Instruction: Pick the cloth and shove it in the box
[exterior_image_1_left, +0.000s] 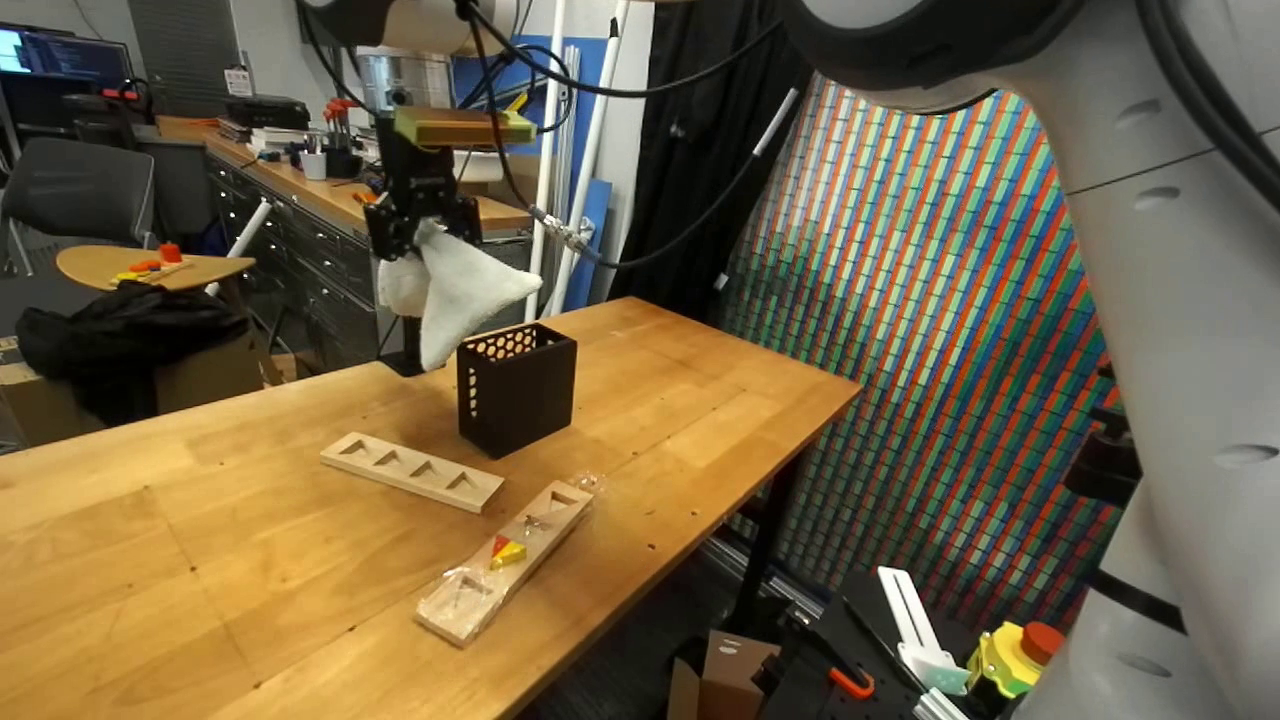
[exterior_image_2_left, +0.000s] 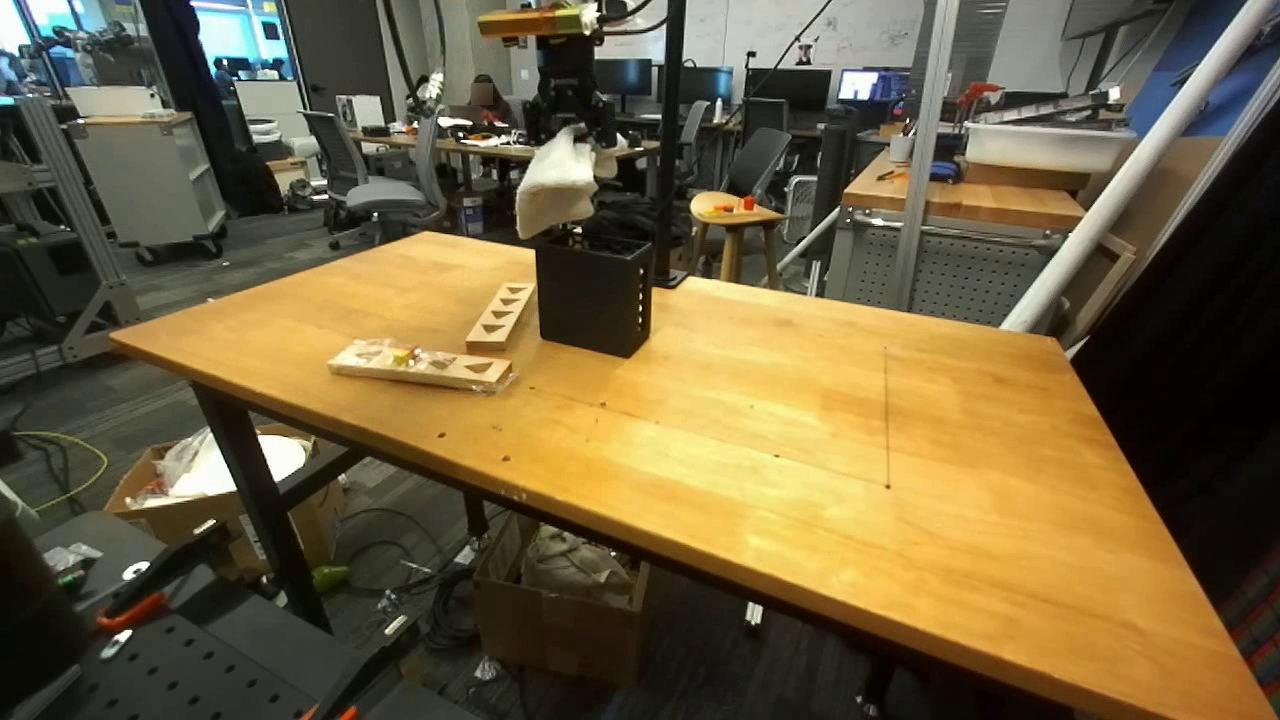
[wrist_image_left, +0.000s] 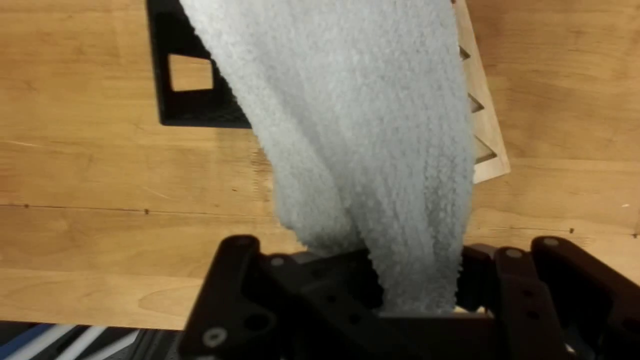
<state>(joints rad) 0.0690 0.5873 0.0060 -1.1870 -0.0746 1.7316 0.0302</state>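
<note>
The white fluffy cloth (exterior_image_1_left: 470, 290) hangs from my gripper (exterior_image_1_left: 425, 225) and spreads out below it. In an exterior view the cloth (exterior_image_2_left: 555, 185) hangs bunched above the upper left of the box. My gripper (exterior_image_2_left: 572, 125) is shut on the cloth, above the table. The black open-topped box (exterior_image_1_left: 520, 395) stands upright with holes in its side; it also shows in an exterior view (exterior_image_2_left: 593, 300). In the wrist view the cloth (wrist_image_left: 360, 110) runs between the fingers and hides most of the box (wrist_image_left: 187, 107). The cloth appears outside the box.
Two wooden strips with triangular slots lie near the box: a bare one (exterior_image_1_left: 410, 472) and one in clear plastic (exterior_image_1_left: 505, 565) with red and yellow pieces. A black pole (exterior_image_2_left: 672, 200) rises from the table edge behind the box. The wooden table (exterior_image_2_left: 800, 420) carries these.
</note>
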